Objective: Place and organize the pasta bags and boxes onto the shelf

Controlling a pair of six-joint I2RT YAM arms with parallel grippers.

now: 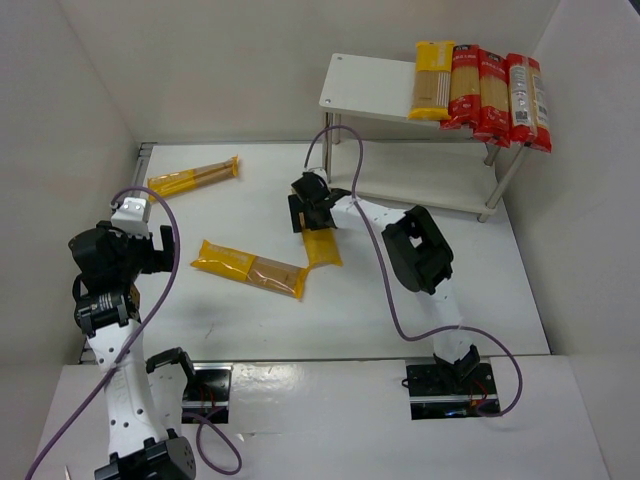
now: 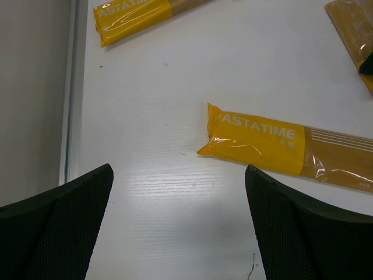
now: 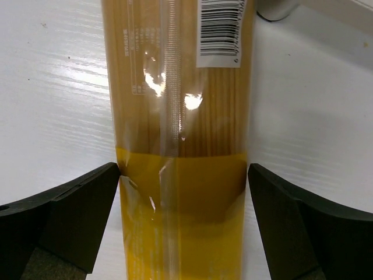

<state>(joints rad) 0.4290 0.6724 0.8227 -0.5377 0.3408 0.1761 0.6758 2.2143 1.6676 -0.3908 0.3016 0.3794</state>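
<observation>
My right gripper [image 3: 183, 175] stands wide open and holds nothing, with one finger on each side of a yellow spaghetti pack [image 3: 180, 87]. The pack lies flat on the white table [image 3: 52, 87]. Yellow wrap sits between my fingers; past them are tan strands and a barcode label. The shelf [image 1: 370, 80] stands far right.

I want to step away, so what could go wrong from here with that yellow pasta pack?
The right gripper straddles the yellow pack with open jaws; its glossy film may slip, and a grip near one end could let it droop. The four packs on the shelf overhang its front edge, so a nudge might topple them.
</observation>
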